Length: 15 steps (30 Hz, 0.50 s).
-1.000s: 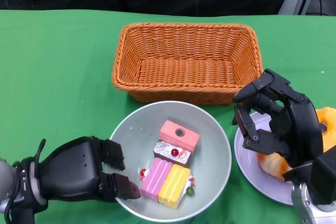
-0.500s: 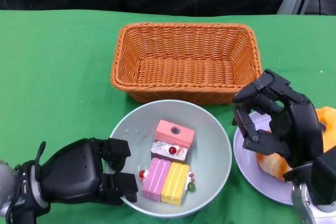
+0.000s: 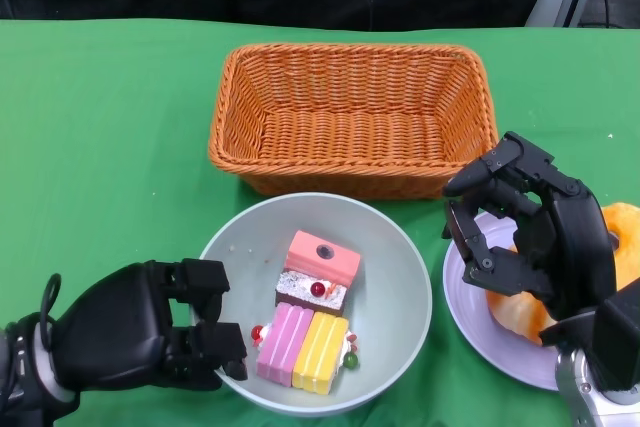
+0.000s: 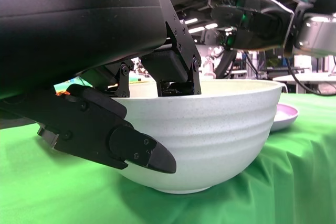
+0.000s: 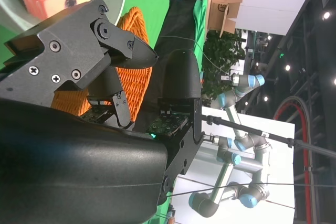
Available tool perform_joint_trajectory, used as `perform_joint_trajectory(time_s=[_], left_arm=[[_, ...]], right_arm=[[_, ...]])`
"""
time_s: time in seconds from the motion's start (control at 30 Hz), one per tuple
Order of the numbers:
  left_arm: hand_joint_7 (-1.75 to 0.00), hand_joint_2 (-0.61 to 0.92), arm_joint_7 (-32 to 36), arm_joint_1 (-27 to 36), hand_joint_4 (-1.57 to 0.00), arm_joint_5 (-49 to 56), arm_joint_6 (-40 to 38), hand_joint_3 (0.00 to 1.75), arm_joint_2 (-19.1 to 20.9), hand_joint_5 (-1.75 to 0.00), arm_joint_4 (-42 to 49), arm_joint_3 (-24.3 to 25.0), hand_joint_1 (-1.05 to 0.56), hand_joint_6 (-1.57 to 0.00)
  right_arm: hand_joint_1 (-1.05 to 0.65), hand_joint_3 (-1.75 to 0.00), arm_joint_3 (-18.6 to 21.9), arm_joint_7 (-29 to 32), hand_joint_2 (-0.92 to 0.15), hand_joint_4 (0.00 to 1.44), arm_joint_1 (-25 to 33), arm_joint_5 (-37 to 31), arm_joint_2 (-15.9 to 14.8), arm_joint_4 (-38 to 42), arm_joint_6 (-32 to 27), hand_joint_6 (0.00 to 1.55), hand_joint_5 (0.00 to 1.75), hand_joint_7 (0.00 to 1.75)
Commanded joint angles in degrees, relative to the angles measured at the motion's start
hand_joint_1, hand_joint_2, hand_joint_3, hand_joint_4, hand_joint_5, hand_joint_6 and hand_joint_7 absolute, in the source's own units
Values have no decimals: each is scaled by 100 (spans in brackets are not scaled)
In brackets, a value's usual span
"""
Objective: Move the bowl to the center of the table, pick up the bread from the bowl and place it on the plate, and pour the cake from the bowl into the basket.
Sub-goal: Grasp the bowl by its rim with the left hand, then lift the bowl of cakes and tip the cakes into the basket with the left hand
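Near the desk's (image 3: 110,137) front edge, the left hand (image 3: 135,332) grasped the rim of the bowl (image 3: 400,292) with cakes (image 3: 305,322), while the right hand (image 3: 530,232) hovered with closed fingers (image 3: 470,237) over the plate (image 3: 470,312) with bread (image 3: 615,247).

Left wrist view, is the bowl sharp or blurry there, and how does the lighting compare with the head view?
Left wrist view: the bowl is sharp, its ridges clear; the left hand is dark; bright ceiling lights glare behind. Head view: even, soft light on the green table, no glare, faint shadows by the basket.
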<state>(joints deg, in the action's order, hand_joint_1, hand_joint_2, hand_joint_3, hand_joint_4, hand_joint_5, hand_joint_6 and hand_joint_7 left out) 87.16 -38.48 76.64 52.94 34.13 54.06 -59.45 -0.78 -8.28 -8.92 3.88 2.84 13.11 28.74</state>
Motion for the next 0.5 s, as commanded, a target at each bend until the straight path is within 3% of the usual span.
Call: perform_joint_trajectory(time_s=[0.03, 0.13, 0.3, 0.5], left_arm=[[-90, 90, 293, 107, -83, -161, 97, 0, 168, -138, -204, 191, -16, -96], [-88, 90, 284, 183, -84, -210, 134, 0, 223, -135, -344, 315, -16, -98], [-104, 91, 333, 272, -85, -239, 205, 1, 250, -134, -465, 476, -11, -91], [-108, 92, 326, 374, -86, -291, 295, 5, 312, -132, -631, 705, -12, -89]], right_arm=[[-11, -96, 23, -33, -57, 66, 26, 65, -31, 53, 45, 61, 163, 131], [-13, -95, 27, -31, -56, 65, 25, 56, -26, 69, 44, 61, 163, 132], [-13, -94, 29, 5, -57, 66, 22, 14, -17, 94, 68, 61, 163, 132], [-12, -96, 26, 4, -56, 66, 11, 27, -8, 134, 84, 60, 164, 133]])
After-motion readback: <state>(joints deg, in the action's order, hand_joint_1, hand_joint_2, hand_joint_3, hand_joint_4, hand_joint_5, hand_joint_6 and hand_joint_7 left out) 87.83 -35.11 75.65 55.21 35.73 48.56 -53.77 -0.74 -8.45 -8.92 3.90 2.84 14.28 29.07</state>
